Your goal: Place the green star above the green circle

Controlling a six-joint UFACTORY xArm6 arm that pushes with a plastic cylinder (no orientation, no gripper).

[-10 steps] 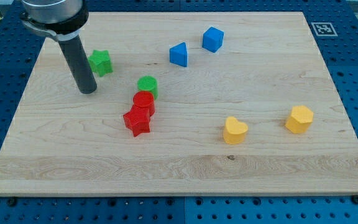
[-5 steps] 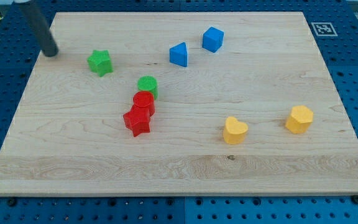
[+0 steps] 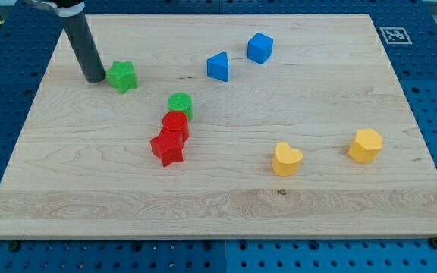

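No pincer on this rig, so nothing to report as released or clenched: only a straight dark rod, with my tip (image 3: pixel 95 78) planted on the table (image 3: pixel 226 212) in the view's upper left. Green star (image 3: pixel 122 76) just to the view's right of my tip, apparently touching or a hair apart; hard to say which. Green circle (image 3: pixel 180 105) further toward the view's right and somewhat lower, apart from the star, and pressed against the red circle (image 3: pixel 176 123), which in turn abuts the red star (image 3: pixel 168 147) below it. Key relation: star directly on the right side of my tip, target spot above the green circle also off to the right, so tip, star and goal nearly in line. Judged from that, a push toward the view's right looks called for, perhaps with a slight downward lean, stopping once the star sits straight above the circle. Risk, as a guess: an off-centre contact spinning the star away, or an overshoot. Blue triangular block (image 3: pixel 218 66) and blue cube (image 3: pixel 259 47) near the top, beyond the goal spot; yellow heart (image 3: pixel 286 159) and another yellow block (image 3: pixel 365 144), shape unclear, well apart at lower right.
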